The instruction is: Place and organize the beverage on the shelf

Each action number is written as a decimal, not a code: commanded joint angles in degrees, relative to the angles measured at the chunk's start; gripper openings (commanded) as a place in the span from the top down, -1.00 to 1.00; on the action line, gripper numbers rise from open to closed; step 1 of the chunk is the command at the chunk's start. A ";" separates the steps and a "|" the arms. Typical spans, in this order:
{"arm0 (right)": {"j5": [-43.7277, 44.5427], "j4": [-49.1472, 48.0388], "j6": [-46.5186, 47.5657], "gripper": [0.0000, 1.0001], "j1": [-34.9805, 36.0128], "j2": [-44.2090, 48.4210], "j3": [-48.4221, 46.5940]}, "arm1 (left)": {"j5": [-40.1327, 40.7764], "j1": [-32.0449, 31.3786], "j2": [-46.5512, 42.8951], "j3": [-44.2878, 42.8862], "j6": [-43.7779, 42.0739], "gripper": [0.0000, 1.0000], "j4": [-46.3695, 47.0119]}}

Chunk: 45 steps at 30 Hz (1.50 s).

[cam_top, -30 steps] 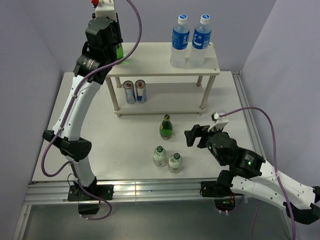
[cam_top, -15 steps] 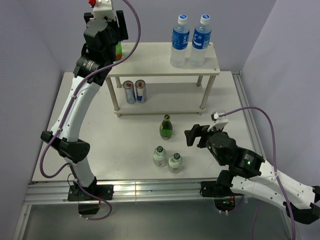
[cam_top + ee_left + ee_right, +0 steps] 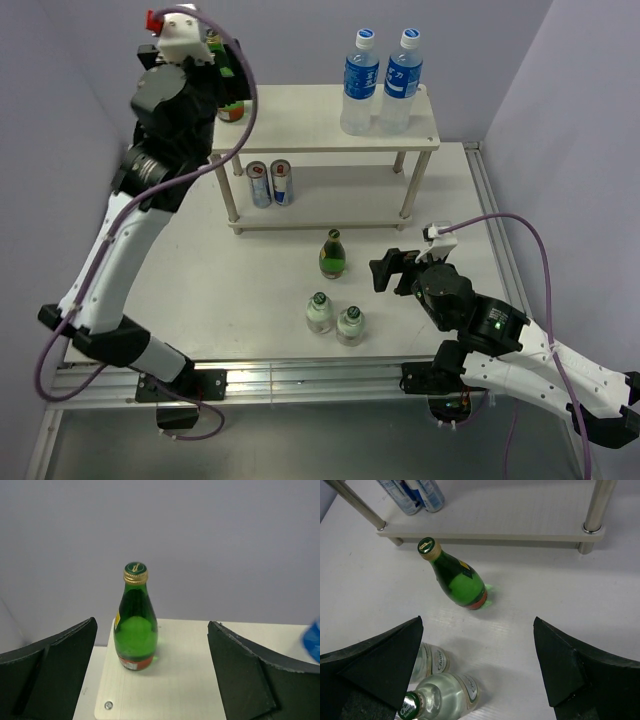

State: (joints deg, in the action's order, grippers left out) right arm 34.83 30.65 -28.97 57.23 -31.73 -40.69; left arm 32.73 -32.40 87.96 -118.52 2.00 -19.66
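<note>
L fingers (image 3: 55,670): spread wide, flanking green bottle (image 3: 135,625), no contact.
Green bottle: upright, shelf (image 3: 170,700) top tier, far-left corner.
R fingers (image 3: 370,665): spread, empty, above table (image 3: 230,290) nr 2nd green bottle (image 3: 457,580).
Top tier right: 2 water bottles (image 3: 360,85).
Lower tier left: 2 cans (image 3: 270,183).
Table, near side: 2 clear bottles (image 3: 320,312).

Bare board spans the shelf (image 3: 310,122) top between a green bottle (image 3: 135,630) at left and two water bottles (image 3: 360,85) at right.
</note>
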 commanded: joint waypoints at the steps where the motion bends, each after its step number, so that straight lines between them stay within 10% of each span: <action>1: 2.35 -1.39 -0.82 -0.96 0.25 -0.44 -0.09 | -0.46 -2.40 -7.45 1.00 0.80 -0.91 -0.80; 10: 2.70 -0.60 -0.74 -0.95 0.25 -0.53 -0.53 | -19.35 -8.99 -32.51 55.21 10.73 -0.89 19.84; 15: 2.26 -0.25 -1.17 -0.95 0.25 -1.06 -0.62 | -32.01 -9.08 -23.56 59.62 16.01 -0.99 19.12; 45: 4.02 1.78 -4.69 -0.94 0.25 1.32 2.89 | -24.30 -20.07 -4.56 71.59 19.27 -0.72 47.77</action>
State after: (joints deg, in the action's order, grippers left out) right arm 37.21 33.67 -32.99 57.23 -30.17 -38.76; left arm 7.64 -52.05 81.32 -46.57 19.92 22.00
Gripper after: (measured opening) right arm 0.973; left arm 0.865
